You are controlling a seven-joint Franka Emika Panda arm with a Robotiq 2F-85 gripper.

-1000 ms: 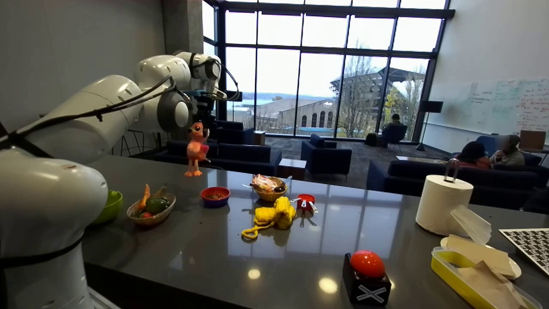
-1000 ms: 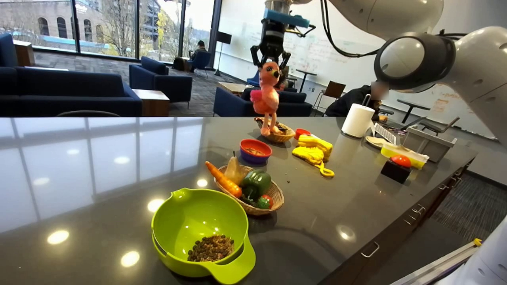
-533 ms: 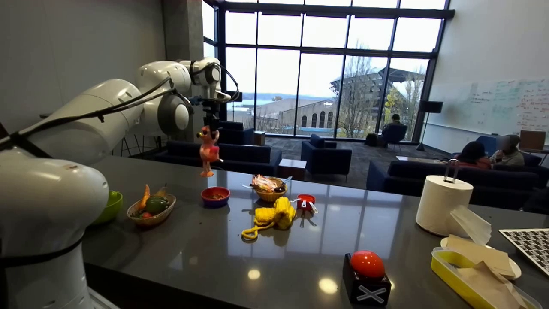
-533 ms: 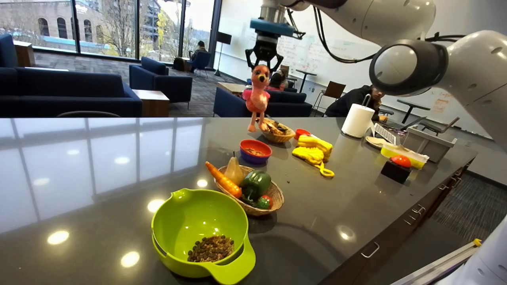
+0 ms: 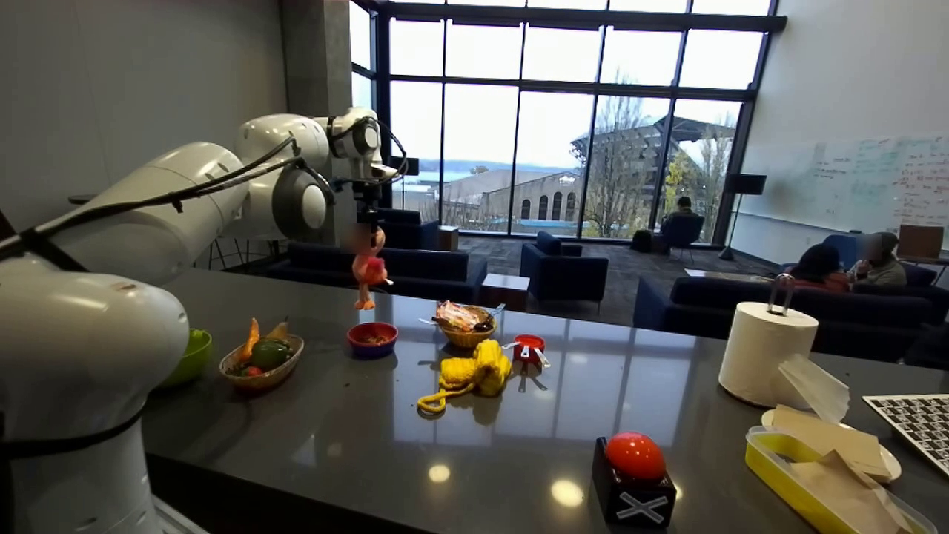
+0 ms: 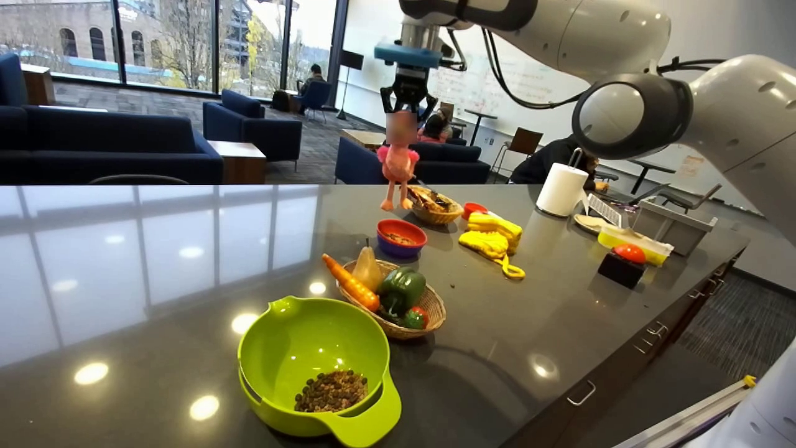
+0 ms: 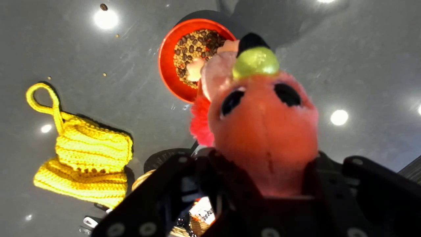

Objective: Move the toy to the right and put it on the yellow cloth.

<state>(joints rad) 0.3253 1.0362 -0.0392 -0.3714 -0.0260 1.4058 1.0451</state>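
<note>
The countertop I work over is dark grey and glossy, throwing back the tall gridded window and round spots of light. Past its far edge I see grey carpet, a navy armchair and, close to the window, a seated person.

My gripper has the plush flamingo by the head, one finger on each side, parted by the thickness of what they pinch. The flamingo hangs upright in the air, feet down, above the red-lined bowl of brown beans. To its right the yellow cloth lies folded on the countertop, its loop turned to the near side, and a wicker basket stands near it.

The whiteboard on the right wall carries handwriting in green and red, too faint for me to read. Outside, the building bears a small pale sign I cannot decipher. In the wrist view, a white label in the wicker basket shows dark letters, partly hidden, and I cannot tell the word. The clearest mark is a grey X on the front of the black box, near right, under its red dome button. Farther right lies a board printed in a black-and-white pattern.
</note>
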